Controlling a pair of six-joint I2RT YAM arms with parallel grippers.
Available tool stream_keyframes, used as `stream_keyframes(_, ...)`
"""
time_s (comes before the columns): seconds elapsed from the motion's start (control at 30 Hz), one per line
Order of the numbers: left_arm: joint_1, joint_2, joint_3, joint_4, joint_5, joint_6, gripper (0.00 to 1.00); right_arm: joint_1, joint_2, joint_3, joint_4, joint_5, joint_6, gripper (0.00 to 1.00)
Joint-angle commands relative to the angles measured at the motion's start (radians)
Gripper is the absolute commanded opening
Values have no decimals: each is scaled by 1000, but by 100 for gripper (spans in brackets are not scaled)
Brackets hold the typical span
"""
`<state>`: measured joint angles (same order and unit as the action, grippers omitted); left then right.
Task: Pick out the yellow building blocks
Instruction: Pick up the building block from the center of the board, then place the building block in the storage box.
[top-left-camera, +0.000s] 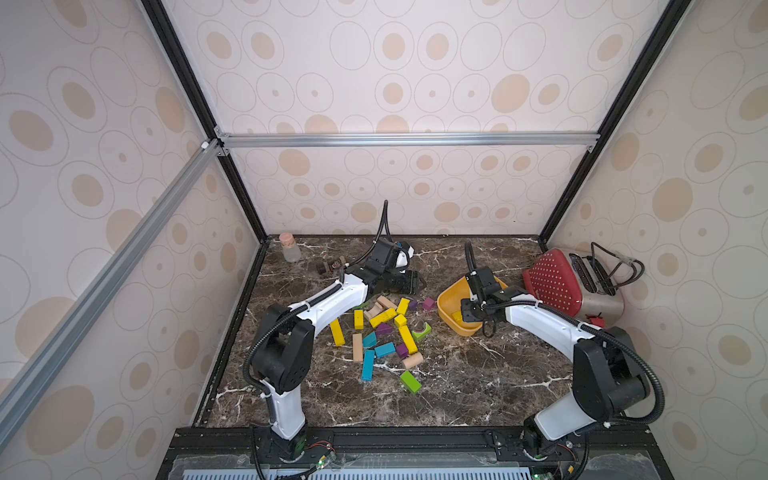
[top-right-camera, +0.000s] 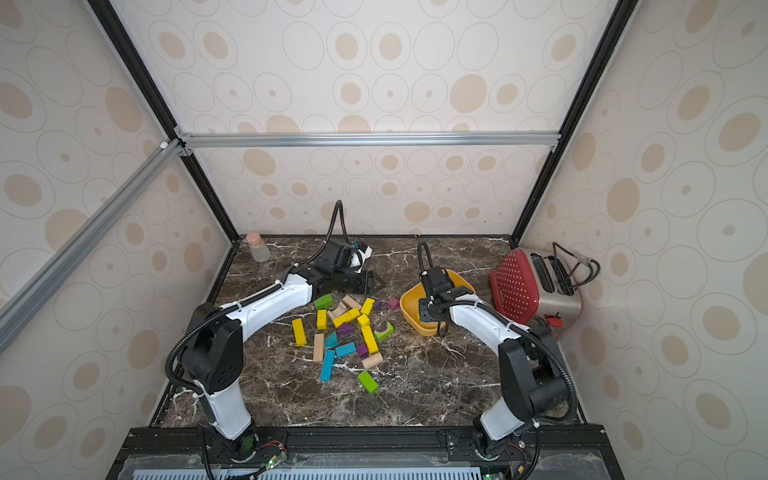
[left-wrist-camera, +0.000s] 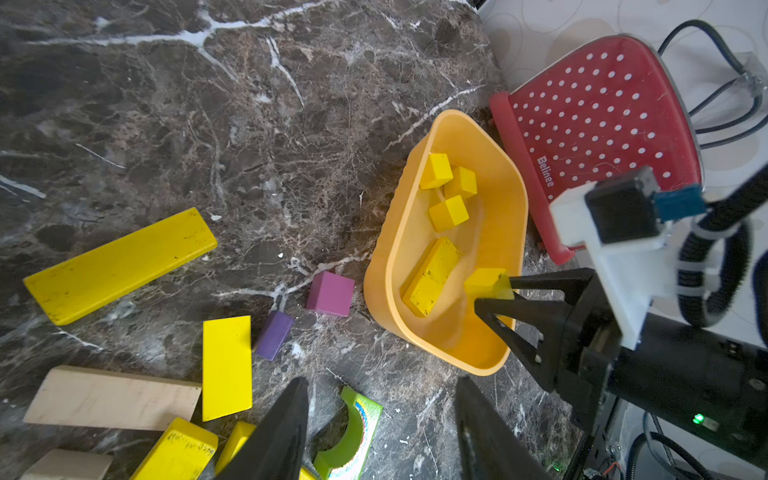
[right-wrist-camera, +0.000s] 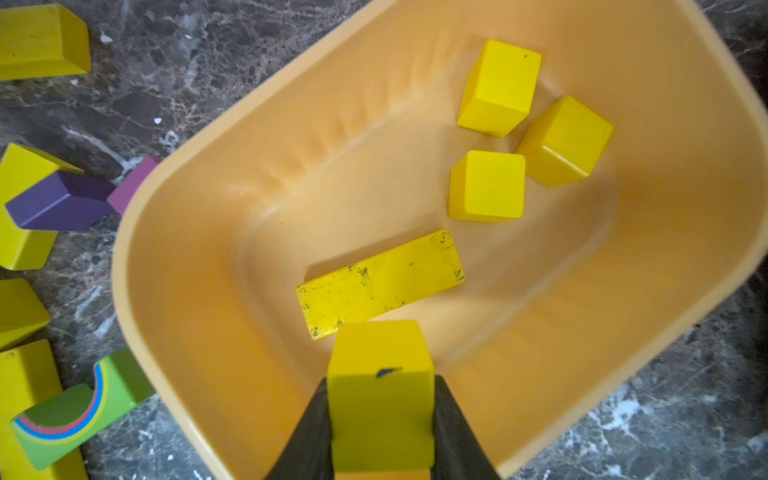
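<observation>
My right gripper (right-wrist-camera: 380, 386) is shut on a yellow building block (right-wrist-camera: 380, 407), holding it over the near end of the orange-yellow bowl (right-wrist-camera: 249, 166). Inside the bowl lie three yellow cubes (right-wrist-camera: 486, 185) and a scuffed yellow bar (right-wrist-camera: 380, 282). Several more yellow building blocks (top-left-camera: 337, 332) lie in the mixed pile at mid-table, seen in both top views. My left gripper (left-wrist-camera: 380, 386) hangs open over bare marble beside a green arch block (left-wrist-camera: 357, 432), with nothing between its fingers. From there the right gripper (left-wrist-camera: 494, 295) and its block (left-wrist-camera: 486, 282) show over the bowl (left-wrist-camera: 411, 232).
A red dotted toaster (top-left-camera: 557, 286) with its cord stands behind the bowl at the right wall. A corked bottle (top-left-camera: 289, 247) stands at the back left corner. Blue (top-left-camera: 368, 365), green (top-left-camera: 410, 381), purple (top-left-camera: 383, 329) and plain wooden (top-left-camera: 357, 347) blocks mix with the yellow ones.
</observation>
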<state>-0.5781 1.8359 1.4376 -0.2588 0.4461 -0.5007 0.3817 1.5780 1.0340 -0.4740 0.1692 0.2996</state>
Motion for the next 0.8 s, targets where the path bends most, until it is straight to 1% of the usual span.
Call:
stream_keyframes(0.0,-5,34,64,20,30,7,56,-14,30,39,31,10,-14,19)
stream_keyframes(0.23,-6,102,130,-8,72,23,56,-38,105,81,70,27,4,20)
stream_keyframes(0.4,-6,135,183,-42,68,56,56,-54,178,138,71,24,5,23)
stream_keyframes(0.6,-7,161,212,-44,74,59,56,-76,268,200,68,11,3,26)
stream_keyframes(0.67,-7,166,213,-43,75,59,56,-82,287,208,72,6,4,26)
stream_keyframes(0.77,-8,173,214,-43,77,59,56,-87,304,210,69,3,8,29)
